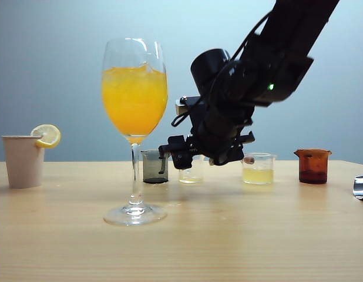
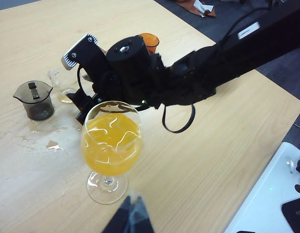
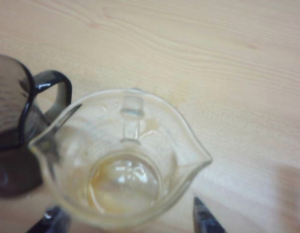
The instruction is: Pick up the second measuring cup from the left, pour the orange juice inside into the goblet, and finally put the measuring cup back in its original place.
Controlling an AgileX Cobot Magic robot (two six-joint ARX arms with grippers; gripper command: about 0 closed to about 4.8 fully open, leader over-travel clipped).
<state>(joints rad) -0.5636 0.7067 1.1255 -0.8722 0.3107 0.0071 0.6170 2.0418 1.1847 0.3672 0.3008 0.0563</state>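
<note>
Your right pincer (image 3: 125, 221) is straddling the emptied, light, slick, fragile measuring cup (image 3: 122, 158) on the worktop (image 3: 227, 63), jaws spread; left pincer (image 2: 132, 216) unreadable.

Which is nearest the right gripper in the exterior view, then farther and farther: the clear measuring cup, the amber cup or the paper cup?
From the right gripper:
1. The measuring cup, on the table right at the jaws.
2. The amber cup, toward the table's right end.
3. The paper cup, far left, beyond the goblet.
</note>
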